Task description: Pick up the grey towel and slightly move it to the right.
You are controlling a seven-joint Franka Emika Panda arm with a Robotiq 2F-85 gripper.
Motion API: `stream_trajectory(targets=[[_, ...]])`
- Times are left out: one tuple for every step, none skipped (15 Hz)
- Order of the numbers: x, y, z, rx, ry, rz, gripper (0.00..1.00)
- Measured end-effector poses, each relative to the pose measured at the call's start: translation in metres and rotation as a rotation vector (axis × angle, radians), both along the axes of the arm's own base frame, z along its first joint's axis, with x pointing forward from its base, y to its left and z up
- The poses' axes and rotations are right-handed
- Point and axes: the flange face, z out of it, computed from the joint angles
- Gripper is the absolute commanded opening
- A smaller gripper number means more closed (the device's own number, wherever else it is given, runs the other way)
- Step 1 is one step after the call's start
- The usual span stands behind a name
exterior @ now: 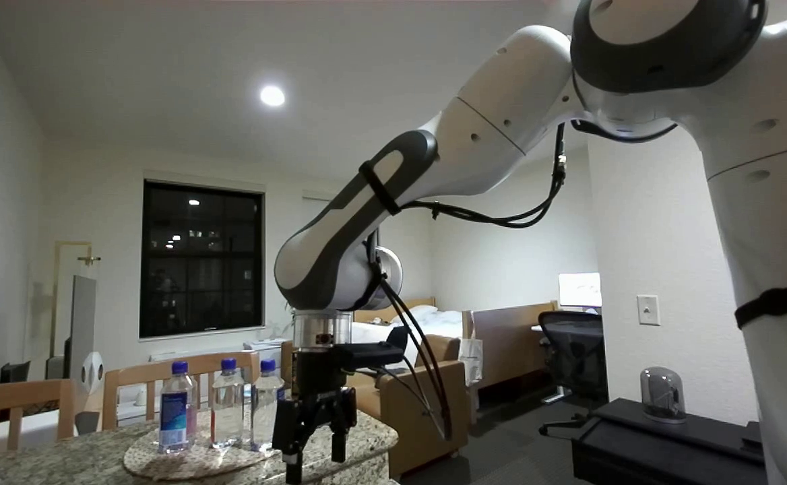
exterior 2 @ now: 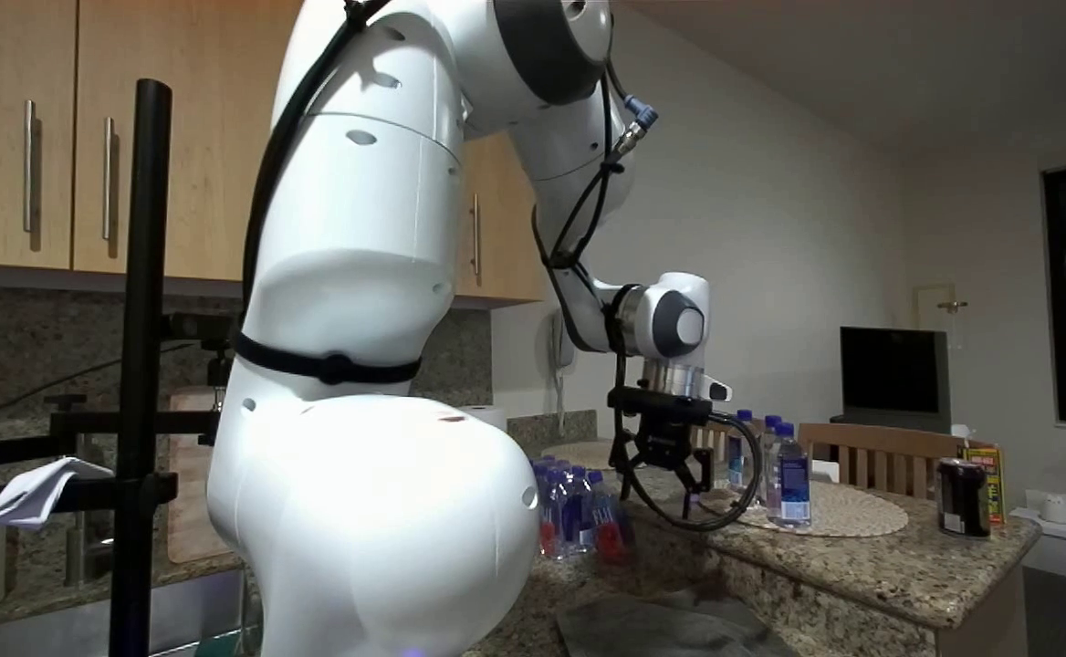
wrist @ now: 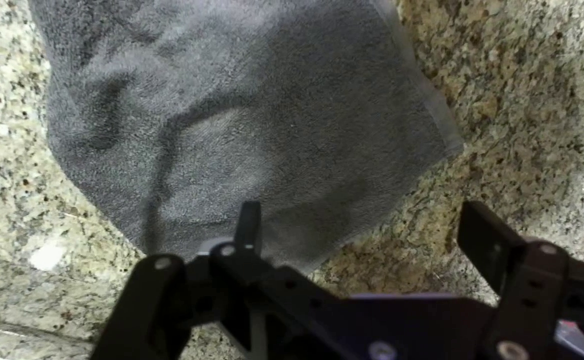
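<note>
In the wrist view, pale speckled granite countertop (wrist: 7,165) runs down the nine o'clock side. Next comes the soft grey terry towel (wrist: 272,140), lying rumpled on the stone and filling the middle and the twelve o'clock side, one hemmed corner pointing towards three. The black two-fingered gripper (wrist: 362,215) enters from six o'clock, its jaws released and standing wide apart: the finger near seven overlaps the towel's lower part in this view, while the one near four shows against granite.

In an exterior view, the white jointed robot arm (exterior 2: 360,274) rises left of centre. Then, at about eight o'clock from the gripper, comes a cluster of clear plastic bottles with blue caps (exterior 2: 579,516). The towel lies on the countertop at six o'clock beneath the gripper, apart from the fingers. Farther right, towards three, a round woven placemat (exterior 2: 862,511) on the raised granite ledge (exterior 2: 907,570) carries three more blue-capped bottles (exterior 2: 794,488), followed by a black cylindrical can (exterior 2: 963,497) beside a printed yellow box (exterior 2: 994,479).
</note>
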Motion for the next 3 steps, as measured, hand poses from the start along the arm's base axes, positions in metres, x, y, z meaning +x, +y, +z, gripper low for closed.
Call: stream_trajectory(targets=[[0.0006, -0.0020, 0.0001, 0.000, 0.000, -0.004, 1.00], [0.0009, -0.0031, 0.0001, 0.000, 0.000, -0.006, 1.00], [0.0011, -0.0035, 0.0001, 0.000, 0.000, -0.007, 1.00]])
